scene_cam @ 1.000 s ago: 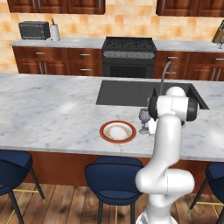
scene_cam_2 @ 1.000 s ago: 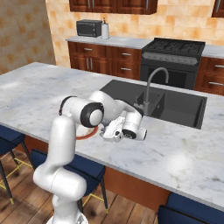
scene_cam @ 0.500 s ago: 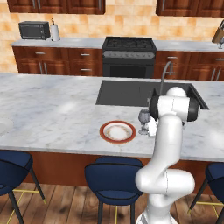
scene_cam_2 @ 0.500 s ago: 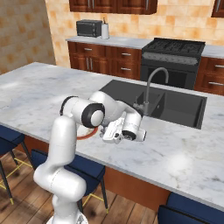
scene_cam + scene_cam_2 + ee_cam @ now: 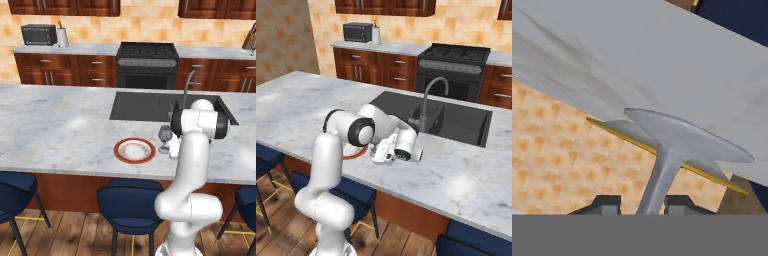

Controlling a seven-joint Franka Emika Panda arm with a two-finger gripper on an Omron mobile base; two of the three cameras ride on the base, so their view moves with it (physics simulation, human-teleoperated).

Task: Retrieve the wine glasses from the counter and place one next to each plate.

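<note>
On the marble island surface (image 5: 65,130), in the left base view, a smoky wine glass (image 5: 164,138) stands upright just right of a round plate (image 5: 134,150) with a red-orange rim; the plate looks bare. The sink basin (image 5: 145,106) behind is dark, and I cannot tell whether anything lies in it.

The right base view shows the claw (image 5: 379,154) low over the surface beside the curved grey faucet (image 5: 428,97); the arm hides the glass.

In the hand view, the claw (image 5: 641,202) is open around the thin stem, both fingertips (image 5: 607,202) flanking it, the round foot flaring beyond.
</note>
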